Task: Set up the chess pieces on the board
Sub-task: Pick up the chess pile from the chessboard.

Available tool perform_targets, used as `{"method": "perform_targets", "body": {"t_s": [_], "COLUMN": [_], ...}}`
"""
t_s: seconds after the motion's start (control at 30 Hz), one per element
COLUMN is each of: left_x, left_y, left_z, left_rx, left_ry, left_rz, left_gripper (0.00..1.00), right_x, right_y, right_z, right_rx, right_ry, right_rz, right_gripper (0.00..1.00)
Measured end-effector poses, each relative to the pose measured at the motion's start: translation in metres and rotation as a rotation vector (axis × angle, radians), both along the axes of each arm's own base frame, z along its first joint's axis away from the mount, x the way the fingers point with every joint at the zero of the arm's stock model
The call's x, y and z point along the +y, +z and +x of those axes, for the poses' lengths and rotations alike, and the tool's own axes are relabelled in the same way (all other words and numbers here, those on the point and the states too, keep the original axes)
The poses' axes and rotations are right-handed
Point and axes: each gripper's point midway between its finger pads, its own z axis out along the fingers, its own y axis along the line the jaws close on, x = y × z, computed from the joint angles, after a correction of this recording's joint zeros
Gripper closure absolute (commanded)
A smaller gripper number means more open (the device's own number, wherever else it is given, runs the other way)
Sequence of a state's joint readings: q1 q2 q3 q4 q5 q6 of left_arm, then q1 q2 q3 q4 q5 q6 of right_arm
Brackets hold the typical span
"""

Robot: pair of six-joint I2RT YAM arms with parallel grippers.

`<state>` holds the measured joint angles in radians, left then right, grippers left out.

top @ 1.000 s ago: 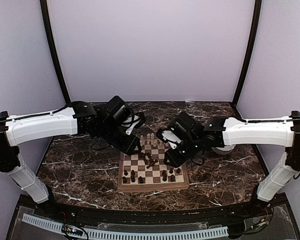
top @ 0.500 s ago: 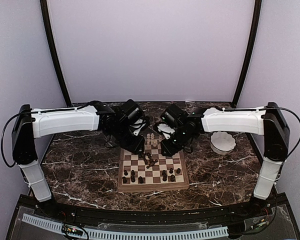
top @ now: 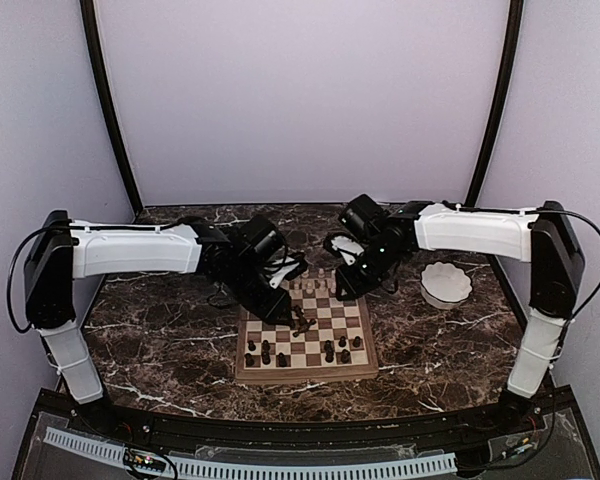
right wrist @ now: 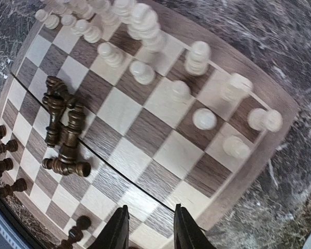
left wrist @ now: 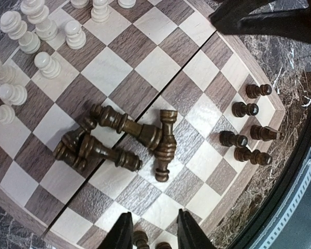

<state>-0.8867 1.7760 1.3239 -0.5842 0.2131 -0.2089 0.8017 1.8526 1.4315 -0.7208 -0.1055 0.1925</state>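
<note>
The board (top: 305, 376) lies at mid-table. Several dark chess pieces (left wrist: 129, 137) lie toppled in a heap at its centre, also visible in the right wrist view (right wrist: 62, 129). Dark pawns (left wrist: 249, 129) stand along the near rows. Cream pieces (right wrist: 145, 31) stand crowded at the far end, some off their squares. My left gripper (left wrist: 153, 220) hovers over the board's left-centre, open and empty. My right gripper (right wrist: 149, 212) hangs over the far right corner, open, nothing between its fingers.
A white scalloped bowl (top: 447, 284) sits on the marble table to the right of the board. Both forearms reach in over the far half of the board, close to each other. Black frame posts stand at the back corners.
The left gripper has come down. The right gripper has drawn from mid-board towards the far right corner. The left gripper's jaws have narrowed somewhat.
</note>
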Motion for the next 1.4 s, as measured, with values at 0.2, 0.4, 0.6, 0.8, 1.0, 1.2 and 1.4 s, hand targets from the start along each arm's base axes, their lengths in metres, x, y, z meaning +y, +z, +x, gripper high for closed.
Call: {"method": "perform_targets", "body": {"t_s": [0.2, 0.4, 0.6, 0.8, 1.0, 1.2, 1.4], "left_x": [-0.024, -0.042, -0.033, -0.030, -0.031, -0.031, -0.031], "left_y": [-0.017, -0.035, -0.047, -0.049, -0.050, -0.050, -0.050], "left_z": [0.007, 0.006, 0.006, 0.008, 0.008, 0.007, 0.007], "left_rx": [-0.008, -0.012, -0.008, -0.014, -0.016, -0.019, -0.028], "left_ry": [-0.049, -0.083, -0.069, -0.063, -0.073, -0.095, -0.110], "left_rz": [0.029, 0.082, 0.150, 0.164, 0.163, 0.162, 0.165], "left_gripper": [0.69, 0.66, 0.66, 0.68, 0.81, 0.92, 1.00], "right_x": [-0.031, -0.036, -0.043, -0.043, -0.040, -0.037, -0.031], "right_y": [0.019, 0.016, 0.009, 0.012, 0.012, 0.013, 0.016], "right_z": [0.001, -0.005, -0.014, -0.015, -0.016, -0.016, -0.019], "right_rx": [-0.017, -0.006, 0.016, 0.017, 0.027, 0.026, 0.046], "right_ry": [-0.079, -0.096, -0.111, -0.123, -0.122, -0.117, -0.100], "right_rz": [0.031, 0.033, 0.027, 0.049, 0.068, 0.084, 0.115], "right_gripper": [0.69, 0.69, 0.69, 0.69, 0.69, 0.69, 0.67]}}
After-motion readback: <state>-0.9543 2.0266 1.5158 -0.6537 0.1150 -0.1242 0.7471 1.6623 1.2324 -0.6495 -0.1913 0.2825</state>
